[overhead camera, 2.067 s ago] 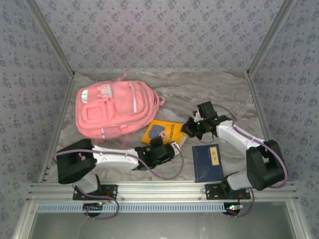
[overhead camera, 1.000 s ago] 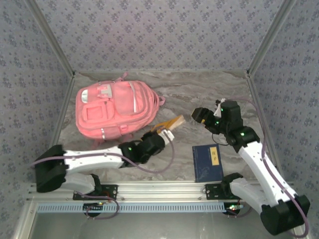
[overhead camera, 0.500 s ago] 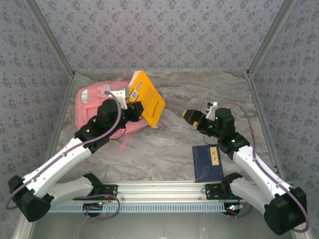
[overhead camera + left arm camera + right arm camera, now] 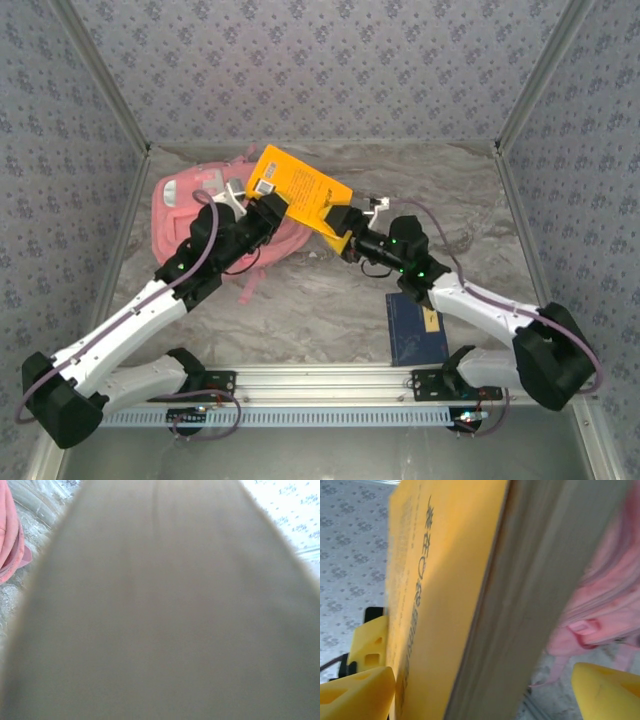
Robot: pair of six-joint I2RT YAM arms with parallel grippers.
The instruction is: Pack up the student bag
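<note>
— Left gripper [image 4: 268,210] is clamped on the near-left edge of the yellow book [image 4: 300,192], holding it tilted in the air over the right side of the bag [image 4: 168,225]. And the other one?

— Right gripper [image 4: 343,228] has its jaws apart around the yellow book's lower right corner. Its wrist camera shows what the overhead view hides: one yellow finger [image 4: 360,690] is beside the cover and the other is clear of the page edges, with the bag [image 4: 600,615] behind.

— Left wrist camera?

— Pale page edges, blurred and very close, plus a sliver of the bag [image 4: 9,540] at the left.

— Room to move?

— The bag lies at the back left of the table [image 4: 320,300], close to the left wall. Bare marble runs between the arms. A blue book [image 4: 412,335] lies flat by the front rail, near the right arm's base.

— Poses?

— Left arm is stretched long, diagonally across the bag. Right arm is folded at the elbow, its forearm reaching left toward the centre.
</note>
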